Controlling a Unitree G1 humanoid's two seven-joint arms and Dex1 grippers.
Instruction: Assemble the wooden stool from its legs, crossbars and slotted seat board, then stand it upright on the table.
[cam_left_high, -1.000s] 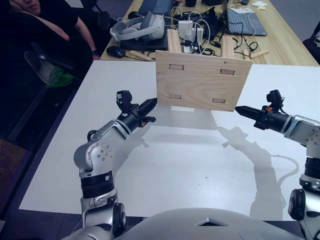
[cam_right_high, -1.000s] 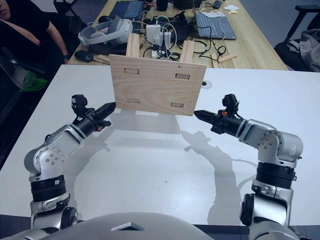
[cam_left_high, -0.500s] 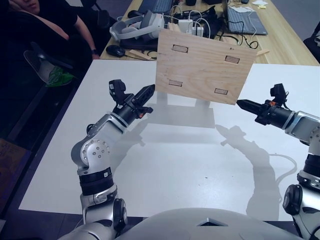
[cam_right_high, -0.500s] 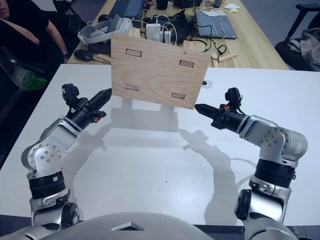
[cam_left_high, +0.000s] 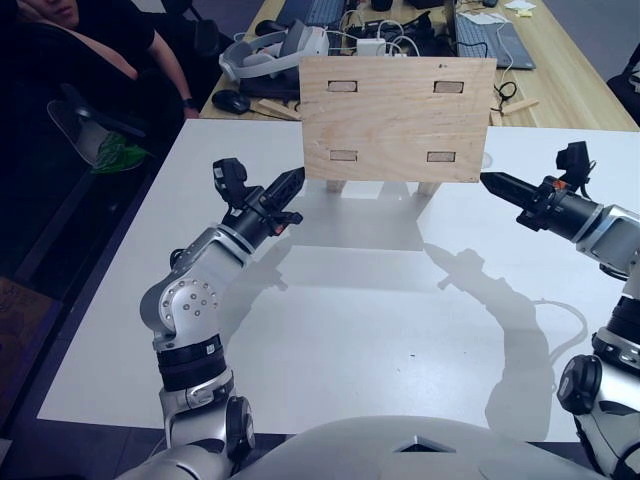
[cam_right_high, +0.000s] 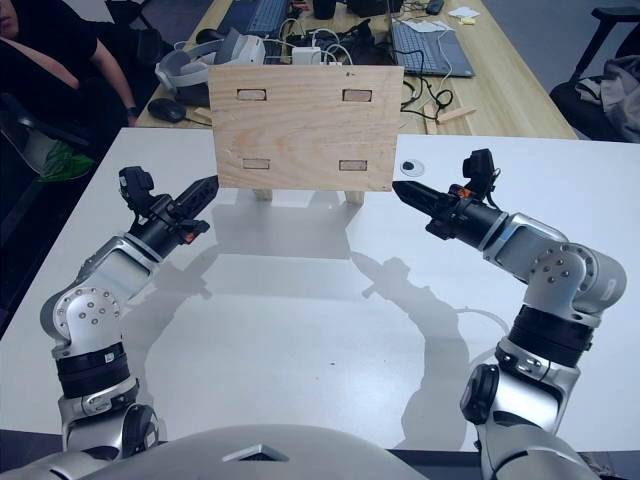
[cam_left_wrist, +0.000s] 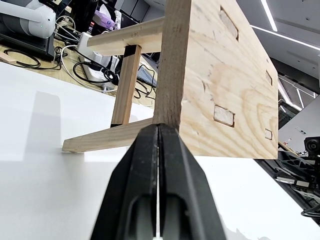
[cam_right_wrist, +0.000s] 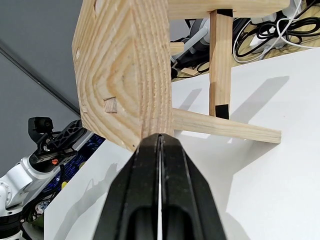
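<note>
Stool (cam_left_high: 398, 118) sits between left end effector (cam_left_high: 296, 179) and right end effector (cam_left_high: 488, 181), both closed, touching it.

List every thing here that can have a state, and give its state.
wooden stool: assembled, held up on its side between the claws, not yet upright.
seat board: held up on edge, slotted face toward the robot.
lower legs: raised off the table at the board end.
left claw: shut, tip at the board's left edge.
right claw: shut, tip at the board's right edge.
</note>
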